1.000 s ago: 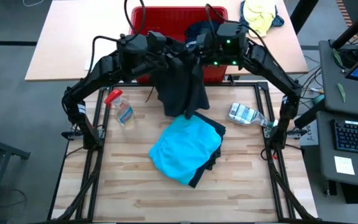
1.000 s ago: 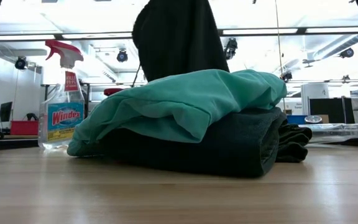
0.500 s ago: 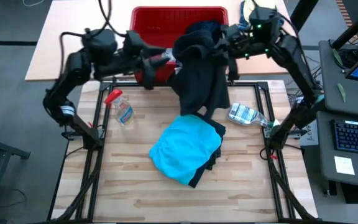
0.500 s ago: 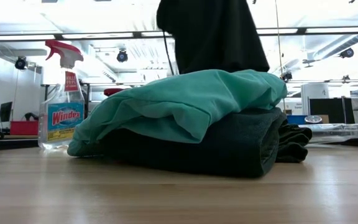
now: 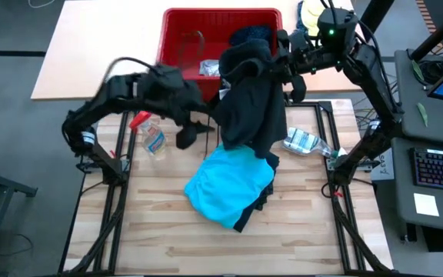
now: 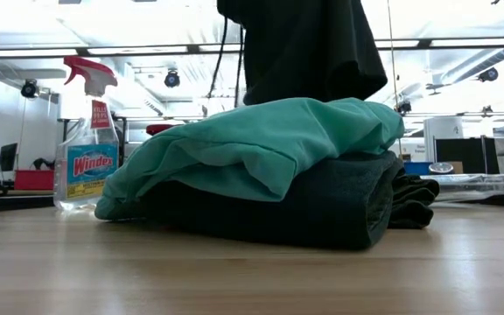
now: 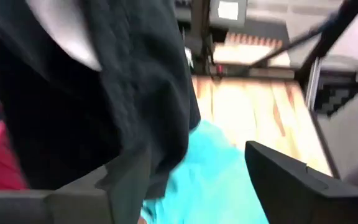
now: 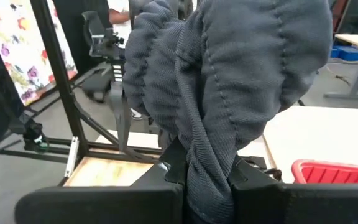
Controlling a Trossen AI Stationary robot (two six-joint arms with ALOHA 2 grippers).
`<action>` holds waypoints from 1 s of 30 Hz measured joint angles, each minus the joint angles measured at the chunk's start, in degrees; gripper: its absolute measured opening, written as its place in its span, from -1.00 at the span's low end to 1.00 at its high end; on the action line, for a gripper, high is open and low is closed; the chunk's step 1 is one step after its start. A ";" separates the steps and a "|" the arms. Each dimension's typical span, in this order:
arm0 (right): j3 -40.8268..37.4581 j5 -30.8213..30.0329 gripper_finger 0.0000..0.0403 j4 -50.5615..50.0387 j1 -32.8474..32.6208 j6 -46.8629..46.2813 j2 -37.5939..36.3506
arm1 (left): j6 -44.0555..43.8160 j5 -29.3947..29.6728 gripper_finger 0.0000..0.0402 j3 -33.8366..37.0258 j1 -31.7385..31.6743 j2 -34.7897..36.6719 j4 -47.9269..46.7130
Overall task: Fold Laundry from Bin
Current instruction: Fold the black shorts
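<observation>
Dark grey knit is bunching between my right gripper (image 8: 207,177)'s fingers; the jaws are pinching in on the dark grey garment (image 5: 248,108), which is hanging down from above the near edge of the bin (image 5: 177,31) toward the table (image 5: 160,231). My left gripper (image 7: 191,180) is spreading its fingers wide, gripping nothing, just beside the hanging cloth and above the turquoise shirt (image 5: 229,185). That shirt is lying on a folded dark garment (image 6: 322,210) at the middle of the table. A spray bottle (image 5: 151,135) is standing nearby, and a crumpled plastic bottle (image 5: 302,141) is lying on the other side.
</observation>
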State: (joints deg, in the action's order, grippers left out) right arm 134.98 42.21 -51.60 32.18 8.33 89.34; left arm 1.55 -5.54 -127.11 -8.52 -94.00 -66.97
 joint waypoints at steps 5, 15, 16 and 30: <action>0.00 0.18 -0.90 -0.04 -0.04 -1.32 0.00 | 0.30 0.30 0.33 6.64 0.11 0.36 3.51; 0.00 2.90 -0.90 -0.25 -0.44 -2.35 0.00 | 3.34 8.05 0.06 16.33 0.07 3.97 12.98; 0.00 2.94 -0.90 -0.25 -0.56 -2.35 -0.02 | 3.28 8.86 -0.01 17.02 0.07 4.26 13.20; 0.00 3.03 -0.84 -1.95 -0.55 -1.65 -0.02 | -0.54 22.79 -0.39 15.10 2.63 11.85 14.33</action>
State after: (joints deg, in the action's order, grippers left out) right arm 134.98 45.23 -53.55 31.64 6.68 89.32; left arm 1.01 17.25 -112.01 -5.89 -82.15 -52.64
